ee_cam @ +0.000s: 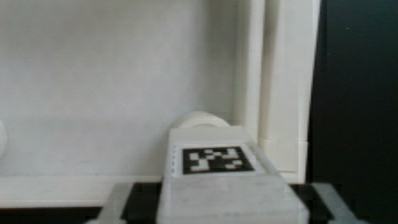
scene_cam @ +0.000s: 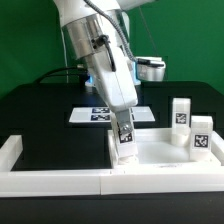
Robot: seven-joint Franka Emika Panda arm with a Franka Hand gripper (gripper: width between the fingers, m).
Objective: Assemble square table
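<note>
The square table top (scene_cam: 162, 152) lies on the black table as a white tray with a raised rim. My gripper (scene_cam: 122, 124) is shut on a white tagged leg (scene_cam: 127, 149) and holds it upright at the top's corner towards the exterior view's left. In the wrist view the leg (ee_cam: 217, 160) sits between my fingers (ee_cam: 135, 205), its rounded end against the top's floor (ee_cam: 125, 80) close to the rim (ee_cam: 267, 70). Two more tagged legs (scene_cam: 181, 112) (scene_cam: 203, 133) stand upright at the top's side towards the exterior view's right. The fourth leg is out of view.
The marker board (scene_cam: 92, 115) lies flat behind the arm. A long white border rail (scene_cam: 100, 182) runs along the front, with a raised end (scene_cam: 12, 150) at the exterior view's left. Black table surface (ee_cam: 356, 80) shows beyond the rim.
</note>
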